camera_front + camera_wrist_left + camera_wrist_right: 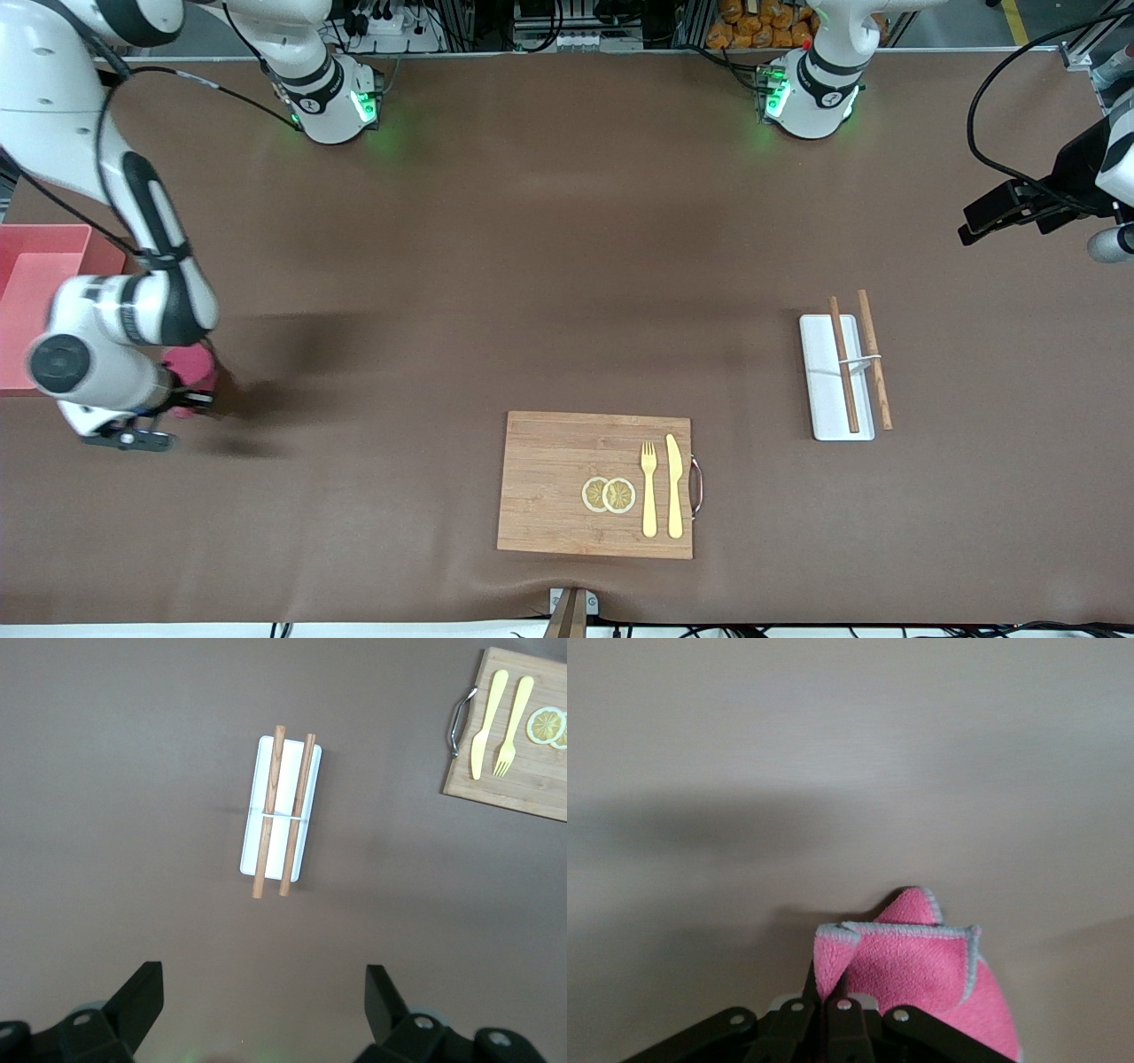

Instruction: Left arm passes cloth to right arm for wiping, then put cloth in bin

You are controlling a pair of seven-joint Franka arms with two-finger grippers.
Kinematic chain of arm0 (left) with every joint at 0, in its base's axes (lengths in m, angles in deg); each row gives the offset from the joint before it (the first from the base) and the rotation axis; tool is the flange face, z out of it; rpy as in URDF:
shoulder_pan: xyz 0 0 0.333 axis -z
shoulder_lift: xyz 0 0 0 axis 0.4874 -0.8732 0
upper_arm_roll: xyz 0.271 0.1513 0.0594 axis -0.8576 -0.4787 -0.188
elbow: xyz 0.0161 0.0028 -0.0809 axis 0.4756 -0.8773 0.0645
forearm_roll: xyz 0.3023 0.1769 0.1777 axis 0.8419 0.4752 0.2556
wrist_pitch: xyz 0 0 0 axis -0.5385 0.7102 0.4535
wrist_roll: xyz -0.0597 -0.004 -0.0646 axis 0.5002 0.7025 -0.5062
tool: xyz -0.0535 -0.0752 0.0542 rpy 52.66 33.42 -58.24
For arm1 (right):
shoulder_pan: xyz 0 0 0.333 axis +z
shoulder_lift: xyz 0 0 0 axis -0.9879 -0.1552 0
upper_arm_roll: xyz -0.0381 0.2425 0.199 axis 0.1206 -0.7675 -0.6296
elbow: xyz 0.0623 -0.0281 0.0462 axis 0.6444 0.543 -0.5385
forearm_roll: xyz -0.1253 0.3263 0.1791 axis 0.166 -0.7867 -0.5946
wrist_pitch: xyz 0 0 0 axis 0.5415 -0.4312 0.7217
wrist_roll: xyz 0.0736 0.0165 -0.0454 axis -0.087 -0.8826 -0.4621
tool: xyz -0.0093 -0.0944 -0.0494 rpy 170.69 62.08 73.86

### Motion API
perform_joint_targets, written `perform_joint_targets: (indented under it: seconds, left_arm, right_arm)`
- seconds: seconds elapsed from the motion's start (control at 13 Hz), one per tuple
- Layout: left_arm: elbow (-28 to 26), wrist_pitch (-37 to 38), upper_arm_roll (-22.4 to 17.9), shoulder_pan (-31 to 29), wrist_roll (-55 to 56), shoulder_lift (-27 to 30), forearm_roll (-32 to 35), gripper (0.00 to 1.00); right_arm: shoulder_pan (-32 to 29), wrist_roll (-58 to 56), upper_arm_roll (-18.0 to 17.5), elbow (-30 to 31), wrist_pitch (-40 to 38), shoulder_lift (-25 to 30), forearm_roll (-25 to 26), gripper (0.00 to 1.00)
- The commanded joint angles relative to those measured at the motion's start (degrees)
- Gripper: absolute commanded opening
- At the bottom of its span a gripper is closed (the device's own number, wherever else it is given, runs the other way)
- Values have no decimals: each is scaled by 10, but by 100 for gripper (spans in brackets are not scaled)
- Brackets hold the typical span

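Right wrist view: right tool clamping cloth

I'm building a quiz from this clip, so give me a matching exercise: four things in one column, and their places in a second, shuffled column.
Things:
1. cloth
2. bin
3. chopsticks
4. fork

Places:
A. on the wooden board
B. on the white tray
C. held in the right gripper
D. at the table edge, toward the right arm's end

Pairs: 1-C, 2-D, 3-B, 4-A

The left gripper waits open, up over the table near the tray.
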Motion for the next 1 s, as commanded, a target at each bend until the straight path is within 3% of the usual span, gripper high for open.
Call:
perform_joint_targets:
  seconds: [0.0, 0.31, 0.46, 0.54, 0.69, 0.92]
  left_arm:
    - [-6, -6, -3, 4, -11, 12, 14, 100]
    - [-6, -5, -2, 5, -11, 12, 13, 100]
    - [-6, -4, -2, 4, -11, 13, 12, 100]
    - [-6, -4, -3, 4, -11, 13, 10, 100]
    - [2, -4, -5, 4, -11, 8, 6, 100]
    - [8, -4, -3, 5, -12, 7, 5, 100]
  right_arm:
    - [67, 93, 3, -7, -5, 2, -65, 0]
    - [150, 192, -4, -12, -17, 32, -160, 0]
    - [156, 198, -7, -48, -105, 64, -233, 0]
    - [153, 196, -7, -74, -163, 82, -256, 0]
    - [142, 189, -2, -117, -269, 117, -257, 0]
    - [47, 43, -1, -161, -386, 149, -256, 0]
